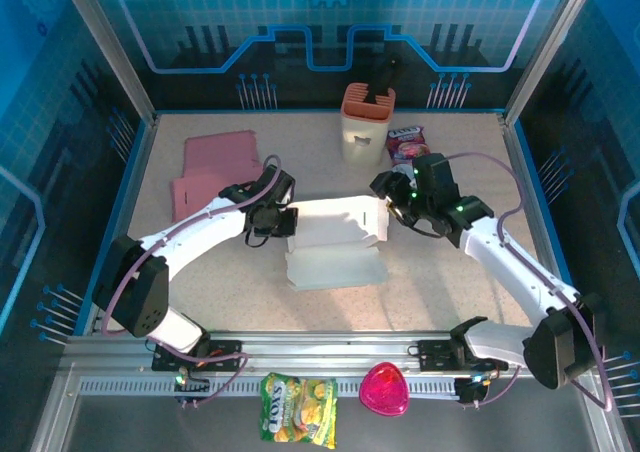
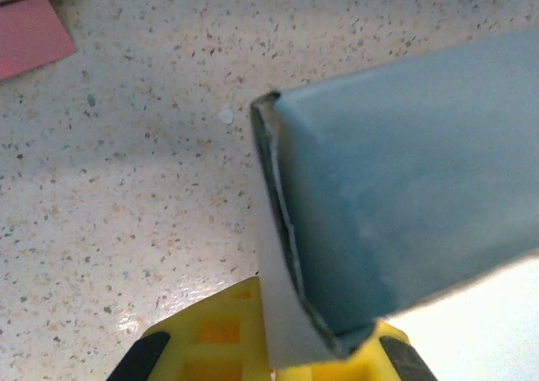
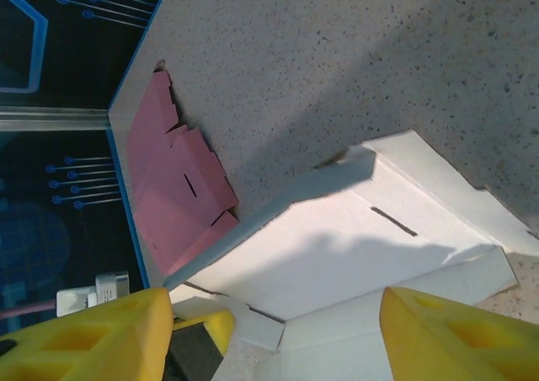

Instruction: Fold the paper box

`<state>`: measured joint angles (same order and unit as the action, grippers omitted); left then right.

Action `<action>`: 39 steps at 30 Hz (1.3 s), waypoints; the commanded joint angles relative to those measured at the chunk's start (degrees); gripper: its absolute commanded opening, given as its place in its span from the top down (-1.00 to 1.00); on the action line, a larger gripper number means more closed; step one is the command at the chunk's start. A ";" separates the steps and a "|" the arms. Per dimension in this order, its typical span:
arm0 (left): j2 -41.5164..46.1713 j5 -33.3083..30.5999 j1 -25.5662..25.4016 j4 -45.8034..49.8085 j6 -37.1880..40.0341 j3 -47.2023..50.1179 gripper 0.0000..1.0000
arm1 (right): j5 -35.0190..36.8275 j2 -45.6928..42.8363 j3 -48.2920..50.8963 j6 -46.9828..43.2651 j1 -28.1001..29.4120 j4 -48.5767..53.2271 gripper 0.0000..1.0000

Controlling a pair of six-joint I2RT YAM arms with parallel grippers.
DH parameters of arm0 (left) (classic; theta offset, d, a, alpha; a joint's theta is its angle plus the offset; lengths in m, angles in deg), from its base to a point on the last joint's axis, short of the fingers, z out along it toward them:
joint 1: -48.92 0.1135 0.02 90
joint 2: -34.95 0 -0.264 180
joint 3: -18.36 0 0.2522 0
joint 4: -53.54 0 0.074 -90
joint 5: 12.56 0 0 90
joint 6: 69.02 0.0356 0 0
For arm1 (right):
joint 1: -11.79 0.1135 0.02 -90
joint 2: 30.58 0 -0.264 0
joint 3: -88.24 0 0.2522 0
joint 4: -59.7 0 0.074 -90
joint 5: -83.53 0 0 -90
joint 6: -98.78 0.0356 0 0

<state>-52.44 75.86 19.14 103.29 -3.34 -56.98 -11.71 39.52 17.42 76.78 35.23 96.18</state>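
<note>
Paper box [image 1: 335, 237] | left fingers [image 2: 210, 335] clamped on its edge | right fingers [image 3: 459, 335] apart beside it

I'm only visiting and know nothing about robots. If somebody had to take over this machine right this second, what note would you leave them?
The left gripper: jaws shut on the left edge of the white paper box.
The right gripper: jaws open, hanging over the box's right side and gripping nothing.
The box sits mid-table between the two arms. The flat pink cardboard sheets lie at the far left.
Done: the box is partly folded, with some walls raised.
Left: the near panel lies flat on the table and the box is not yet closed.
</note>
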 commanded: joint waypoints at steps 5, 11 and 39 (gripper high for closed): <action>-0.45 1.50 0.27 2.60 -0.30 -1.87 1.00 | -3.10 9.11 -8.00 -8.38 -1.07 2.27 -0.26; -0.15 1.15 0.25 1.48 -0.12 -1.75 1.00 | -0.94 15.14 -12.21 -11.79 -1.44 3.03 -0.26; 1.70 2.02 0.16 -4.89 -0.30 0.21 1.00 | -16.82 21.81 -13.58 -7.96 1.08 -0.64 -0.27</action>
<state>-52.42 75.84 19.19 101.69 -3.32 -57.02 -24.23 60.57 5.05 67.34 35.43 97.49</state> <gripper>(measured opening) 0.051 0.635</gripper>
